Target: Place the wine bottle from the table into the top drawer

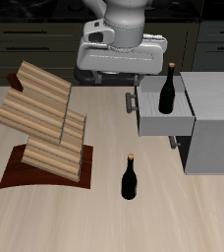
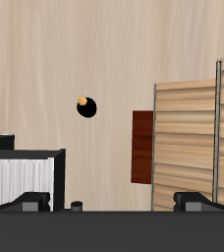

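Pincer [image 2: 112,201]: fingers wide apart, nothing held, high over table [image 1: 65,221]. Step in hand, by your reading: approach, grasp not yet begun. Wine bottle [image 1: 130,177] upright on bare planks, at 6 o'clock from pincer on exterior clock face. Next move likely: bring your pincer over to open drawer, close on bottle inside. Top drawer [image 1: 159,120] open at bottle's 1 o'clock; second dark bottle [image 1: 168,91] seemingly inside. Slab rack [image 1: 45,123] at 10 o'clock. Dark cabinets [image 1: 30,39] behind.
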